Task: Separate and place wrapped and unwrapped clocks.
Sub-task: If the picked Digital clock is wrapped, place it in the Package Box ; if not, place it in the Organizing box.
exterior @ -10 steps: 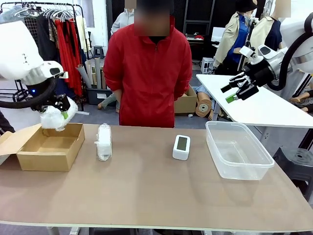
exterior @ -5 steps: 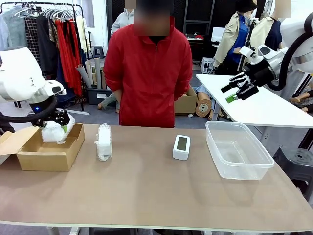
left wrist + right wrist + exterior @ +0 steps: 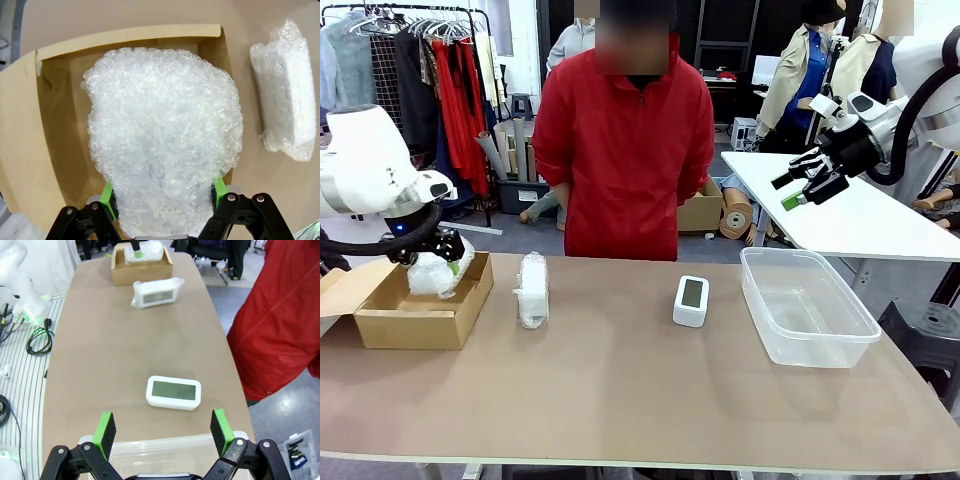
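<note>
Cardboard box [image 3: 420,325] beneath bundle [image 3: 435,275]; plastic tub [image 3: 820,350] well apart.

Your tan tabletop [image 3: 620,400] runs the full width; light is flat, shadows soft. Far left behind it: a clothes rail [image 3: 420,12] with hangers and red garments [image 3: 455,100], and cardboard tubes [image 3: 510,150] standing on grey floor [image 3: 510,238]. Right: a white table [image 3: 860,220] with a black stool [image 3: 925,330] nearer you. A brown box [image 3: 702,212] sits on the floor beside it. Dark shelving [image 3: 725,40] stands at the back. From the right wrist you get black cable [image 3: 37,340] coiled on pale ribbed flooring [image 3: 20,390]
</note>
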You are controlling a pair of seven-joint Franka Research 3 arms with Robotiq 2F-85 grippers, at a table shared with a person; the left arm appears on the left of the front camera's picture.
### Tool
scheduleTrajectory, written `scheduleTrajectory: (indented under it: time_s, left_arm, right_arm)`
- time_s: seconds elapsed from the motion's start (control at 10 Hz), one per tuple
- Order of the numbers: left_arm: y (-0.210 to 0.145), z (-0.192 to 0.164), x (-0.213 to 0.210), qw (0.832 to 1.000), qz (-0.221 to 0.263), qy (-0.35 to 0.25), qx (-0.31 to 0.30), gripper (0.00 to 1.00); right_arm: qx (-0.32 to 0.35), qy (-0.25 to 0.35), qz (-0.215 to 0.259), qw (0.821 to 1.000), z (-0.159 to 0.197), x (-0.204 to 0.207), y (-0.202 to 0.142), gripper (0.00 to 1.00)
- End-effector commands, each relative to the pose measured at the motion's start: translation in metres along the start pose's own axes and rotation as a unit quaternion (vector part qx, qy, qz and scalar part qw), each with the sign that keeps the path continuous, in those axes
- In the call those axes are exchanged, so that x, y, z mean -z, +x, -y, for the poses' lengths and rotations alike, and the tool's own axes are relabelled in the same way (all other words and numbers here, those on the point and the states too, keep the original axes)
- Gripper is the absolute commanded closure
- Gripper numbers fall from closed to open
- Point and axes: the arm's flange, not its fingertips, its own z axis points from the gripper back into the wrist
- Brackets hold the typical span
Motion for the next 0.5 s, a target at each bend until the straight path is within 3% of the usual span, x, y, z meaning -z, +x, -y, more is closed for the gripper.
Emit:
scheduleTrajectory:
  time_s: [0.0, 0.4]
  left_arm:
    - [0.0, 0.0, -0.002, 1.0, 0.002, 0.0, 0.0, 1.0]
    - [0.002, -0.019, 0.003, 0.999, -0.019, 0.036, -0.024, 1.0]
  right_arm:
    - [-0.002, -0.002, 0.0, 1.0, 0.0, -0.001, 0.001, 0.0]
    - [-0.002, -0.002, 0.0, 1.0, 0.0, -0.001, 0.001, 0.0]
